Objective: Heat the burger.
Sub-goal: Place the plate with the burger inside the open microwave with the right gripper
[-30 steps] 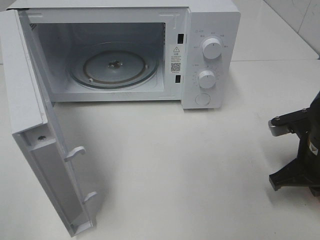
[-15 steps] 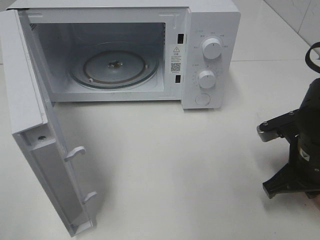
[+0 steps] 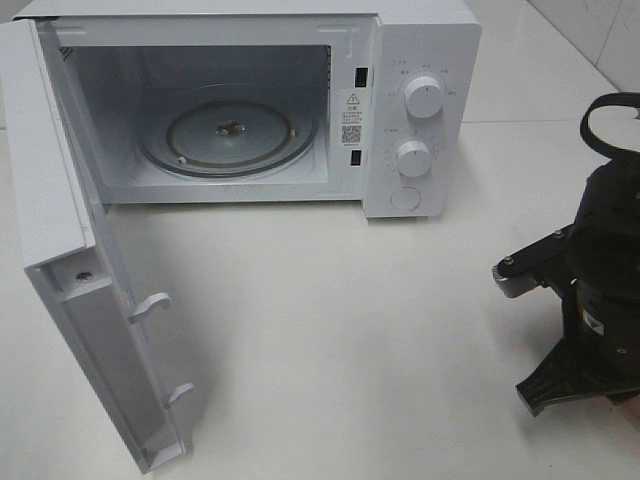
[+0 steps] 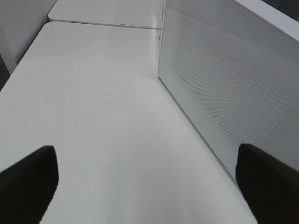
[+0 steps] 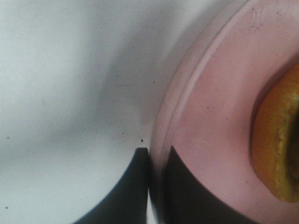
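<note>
Toward the back edge of the white tabletop [image 3: 330, 330], a white box-shaped microwave oven [image 3: 440, 60] with round glass turntable [image 3: 228, 135] inside and hinged door [image 3: 60, 200] swung out toward the front-left corner; by the right edge, black right gripper [image 5: 156, 151] clamped on the rim of a round pink plate [image 5: 215, 116] with the golden-bunned burger [image 5: 278, 140] on it.

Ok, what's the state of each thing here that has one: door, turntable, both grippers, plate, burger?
Microwave door: swung wide open.
Turntable: bare, nothing on it.
Left gripper: open, holding nothing.
Pink plate: pinched at its rim, carrying the burger.
Right gripper: shut on the plate's rim.
Burger: sitting on the plate.
</note>
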Tool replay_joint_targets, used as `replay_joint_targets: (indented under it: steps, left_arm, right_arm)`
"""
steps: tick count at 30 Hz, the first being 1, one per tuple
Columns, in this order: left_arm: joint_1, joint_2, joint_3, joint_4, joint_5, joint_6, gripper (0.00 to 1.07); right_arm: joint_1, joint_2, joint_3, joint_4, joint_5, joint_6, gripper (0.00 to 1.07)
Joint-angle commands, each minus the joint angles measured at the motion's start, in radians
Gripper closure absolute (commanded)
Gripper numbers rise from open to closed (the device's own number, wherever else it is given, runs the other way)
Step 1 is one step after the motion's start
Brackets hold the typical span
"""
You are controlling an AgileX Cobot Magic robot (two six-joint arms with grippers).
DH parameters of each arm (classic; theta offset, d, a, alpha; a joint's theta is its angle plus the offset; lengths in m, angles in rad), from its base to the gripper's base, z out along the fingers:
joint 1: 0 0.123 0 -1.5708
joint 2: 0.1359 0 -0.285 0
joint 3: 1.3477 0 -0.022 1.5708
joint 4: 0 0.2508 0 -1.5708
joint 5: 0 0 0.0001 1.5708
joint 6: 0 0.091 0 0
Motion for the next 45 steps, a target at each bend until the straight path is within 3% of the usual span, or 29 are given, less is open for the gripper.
replay_joint_targets:
  steps: [1,10,28,45]
  left_arm:
    - [0.002,0.000,0.002,-0.009,-0.007,-0.001,0.09]
    - [0.002,0.000,0.002,-0.009,-0.007,-0.001,0.09]
    - [0.002,0.000,0.002,-0.009,-0.007,-0.001,0.09]
    - [0.002,0.000,0.002,-0.009,-0.007,-0.001,0.09]
  right_arm:
    - [0.015,-0.009,-0.006,-0.046,0.066,0.007,1.07]
    - [0.032,-0.148,-0.006,-0.096,0.122,-0.001,1.07]
    - [0.036,-0.272,-0.006,-0.060,0.194,-0.058,1.07]
    - [0.286,-0.334,-0.006,-0.069,0.300,-0.088,1.07]
